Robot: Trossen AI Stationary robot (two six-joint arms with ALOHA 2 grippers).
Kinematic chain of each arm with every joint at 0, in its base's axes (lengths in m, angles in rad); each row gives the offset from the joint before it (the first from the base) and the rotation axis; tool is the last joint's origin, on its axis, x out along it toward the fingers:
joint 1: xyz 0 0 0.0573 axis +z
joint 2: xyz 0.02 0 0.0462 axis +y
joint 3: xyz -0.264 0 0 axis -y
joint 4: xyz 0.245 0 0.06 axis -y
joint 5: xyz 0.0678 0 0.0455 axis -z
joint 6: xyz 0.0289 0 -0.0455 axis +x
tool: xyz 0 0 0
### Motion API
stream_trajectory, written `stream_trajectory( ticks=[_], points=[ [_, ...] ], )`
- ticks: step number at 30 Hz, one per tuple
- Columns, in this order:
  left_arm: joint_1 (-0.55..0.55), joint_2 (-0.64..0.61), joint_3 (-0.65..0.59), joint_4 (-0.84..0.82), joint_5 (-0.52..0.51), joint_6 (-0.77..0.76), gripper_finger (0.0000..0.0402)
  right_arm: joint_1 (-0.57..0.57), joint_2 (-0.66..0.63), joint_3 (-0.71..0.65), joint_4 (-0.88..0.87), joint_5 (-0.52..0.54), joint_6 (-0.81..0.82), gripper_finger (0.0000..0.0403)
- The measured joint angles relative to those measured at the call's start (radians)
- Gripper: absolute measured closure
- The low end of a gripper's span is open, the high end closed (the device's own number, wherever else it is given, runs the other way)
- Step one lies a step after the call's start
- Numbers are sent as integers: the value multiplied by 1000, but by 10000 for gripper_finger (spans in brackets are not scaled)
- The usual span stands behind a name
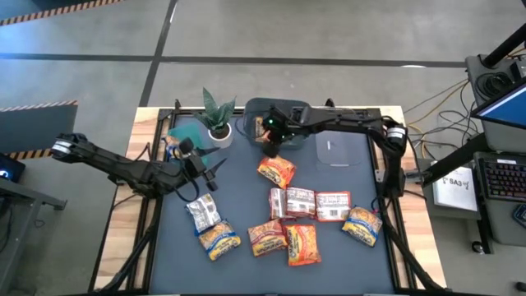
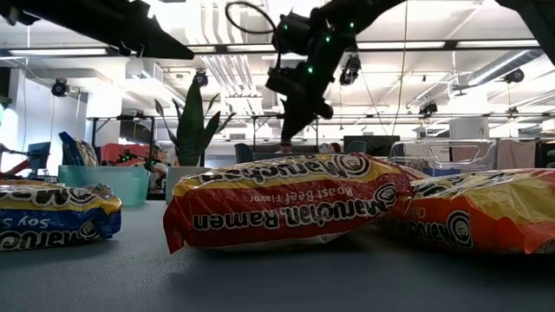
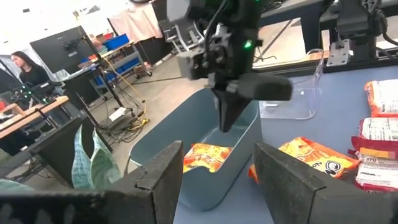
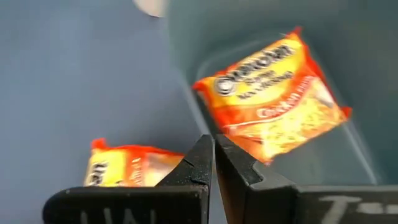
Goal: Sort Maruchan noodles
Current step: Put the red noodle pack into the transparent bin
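Right tool (image 4: 212, 155), empty with fingers pressed together, is hovering over the grey bin (image 3: 186, 155) holding an orange packet (image 4: 280, 93), suggesting a drop just completed; left tool (image 3: 214, 180) is waiting partly open, and the next orange packet on the table (image 1: 277, 170) is calling for reopening and descending

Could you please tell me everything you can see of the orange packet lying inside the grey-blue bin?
The orange packet is a flat, crinkly plastic noodle pack, orange and yellow with black Maruchan lettering and crimped ends. It lies face up and skewed on the floor of the grey-blue bin, the only packet seen in there. Nothing grips it: the right gripper hangs above with its jaws shut and empty.
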Motion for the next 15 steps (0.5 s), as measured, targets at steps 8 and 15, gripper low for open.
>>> stream_trajectory(
  ticks=[8,15],
  points=[
    [0,64,0,-1,3,-47,224,116,-56,0,-91,-40,11,394],
    [0,121,26,0,30,-61,224,236,-65,0,-210,-113,106,394]
  ],
)
